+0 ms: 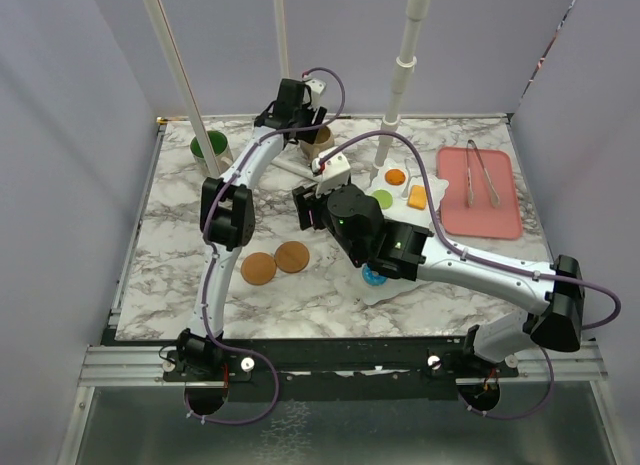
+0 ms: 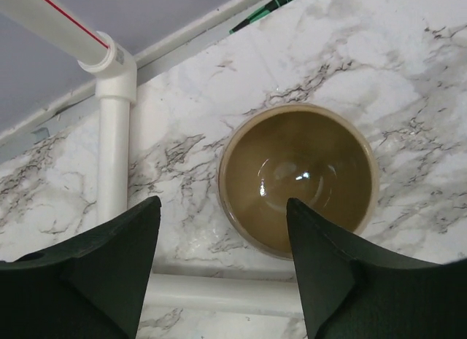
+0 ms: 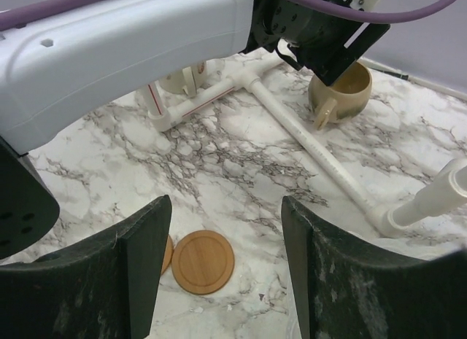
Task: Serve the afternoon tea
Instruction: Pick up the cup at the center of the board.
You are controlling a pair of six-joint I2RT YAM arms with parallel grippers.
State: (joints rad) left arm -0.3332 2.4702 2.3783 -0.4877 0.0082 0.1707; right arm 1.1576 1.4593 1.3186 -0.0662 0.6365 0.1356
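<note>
Marble tabletop, and the left gripper [image 2: 222, 204] hangs jaws spread over the tan mug [image 2: 299, 178] at the far edge, lined up for a grab I'd say, while the right gripper [image 3: 226, 200] hovers wide open, empty, beside the tiered stand [image 1: 402, 188]. Two mugs counting the green-lined mug [image 1: 209, 145], two wooden coasters [image 1: 292, 256] likely awaiting them, four pastries [image 1: 395, 175] showing
</note>
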